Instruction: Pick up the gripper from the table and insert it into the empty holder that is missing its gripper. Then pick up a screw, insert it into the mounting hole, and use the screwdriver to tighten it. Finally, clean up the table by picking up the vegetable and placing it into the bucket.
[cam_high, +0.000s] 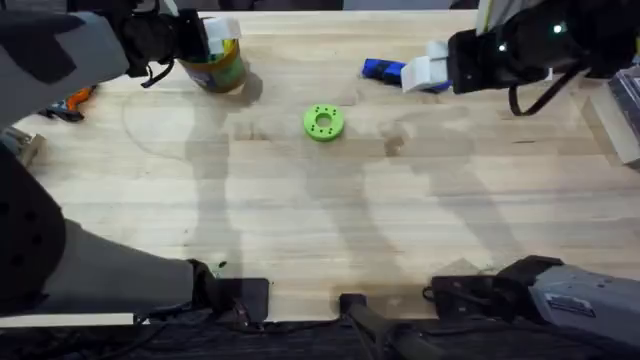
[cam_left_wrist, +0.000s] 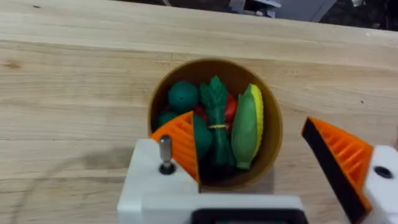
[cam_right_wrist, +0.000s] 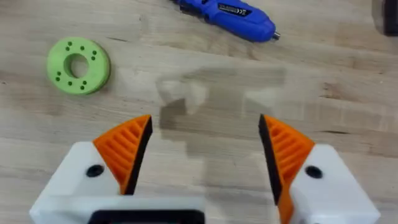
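Tabletop (cam_high: 330, 220): pale wood planks are carrying everything.
Left gripper (cam_left_wrist: 267, 165): hanging wide open and empty above the bucket (cam_left_wrist: 273, 134).
Vegetable (cam_left_wrist: 247, 127): lying inside the bucket among other toy produce.
Right gripper (cam_right_wrist: 202, 152): spreading wide, holding nothing.
Screwdriver (cam_right_wrist: 227, 14): lying on the tabletop; white lettering unreadable.
Green disc (cam_high: 323, 122): sitting mid-table.

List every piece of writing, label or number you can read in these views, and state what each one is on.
Blue pen-shaped electric screwdriver: a line of small white print runs along its body, too small and blurred to read.
Round olive-green bucket with a yellow band: a colourful wrap on its side, with no legible words.
Lime-green round disc with a centre hole: no text.
Grey arm unit at the bottom right of the overhead view: a small label with print too small to read.
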